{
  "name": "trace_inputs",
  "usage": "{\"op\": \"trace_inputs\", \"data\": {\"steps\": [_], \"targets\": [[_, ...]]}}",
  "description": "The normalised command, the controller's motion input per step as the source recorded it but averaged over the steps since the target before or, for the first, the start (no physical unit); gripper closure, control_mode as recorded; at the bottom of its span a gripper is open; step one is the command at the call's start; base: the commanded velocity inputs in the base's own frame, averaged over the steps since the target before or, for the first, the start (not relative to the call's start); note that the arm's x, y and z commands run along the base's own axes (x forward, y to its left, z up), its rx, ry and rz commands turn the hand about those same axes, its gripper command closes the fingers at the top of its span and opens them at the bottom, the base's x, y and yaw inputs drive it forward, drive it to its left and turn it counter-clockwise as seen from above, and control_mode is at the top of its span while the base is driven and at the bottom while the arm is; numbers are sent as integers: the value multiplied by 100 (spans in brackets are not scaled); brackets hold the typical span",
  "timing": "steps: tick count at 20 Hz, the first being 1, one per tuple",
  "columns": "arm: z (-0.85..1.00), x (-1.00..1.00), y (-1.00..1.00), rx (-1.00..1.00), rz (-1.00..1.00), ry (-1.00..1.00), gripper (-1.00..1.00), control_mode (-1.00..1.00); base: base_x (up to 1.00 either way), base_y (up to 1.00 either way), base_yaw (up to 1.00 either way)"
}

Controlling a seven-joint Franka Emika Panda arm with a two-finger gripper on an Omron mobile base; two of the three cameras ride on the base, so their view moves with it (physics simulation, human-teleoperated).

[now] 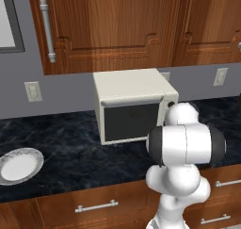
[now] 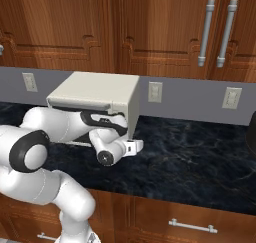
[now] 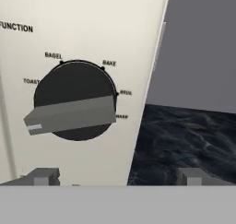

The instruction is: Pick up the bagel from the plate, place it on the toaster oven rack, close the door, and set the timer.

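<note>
Left base view: the toaster oven (image 1: 133, 103) sits on the counter (image 1: 70, 148) with its door (image 1: 132, 121) shut; the plate (image 1: 19, 165) left of it lies bare, so the bagel is probably inside.

Right base view: the arm reaches to the oven's front.

Hand view: the hand (image 3: 117, 176), released and wide, faces the function knob (image 3: 73, 109), likely hunting the timer.

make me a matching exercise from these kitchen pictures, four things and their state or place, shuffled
Things:
1. plate
2. door
3. function knob
4. gripper

States or places:
A. open, right in front of a dial on the toaster oven
B. shut, dark glass facing out
C. bare, at the left end of the dark counter
D. ringed by the words toast, bagel, bake and broil

Pairs: 1-C, 2-B, 3-D, 4-A
</note>
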Motion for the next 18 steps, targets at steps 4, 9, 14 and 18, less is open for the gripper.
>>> {"op": "trace_inputs", "data": {"steps": [4,9,14,18], "targets": [[-9,0,44,-1,-1,0,-100,-100,0,0,0],[-9,0,48,-2,-2,0,-100,-100,0,0,0],[0,0,0,0,-2,0,-100,-100,0,0,0],[0,0,-29,0,-1,0,-100,-100,0,0,0]]}}
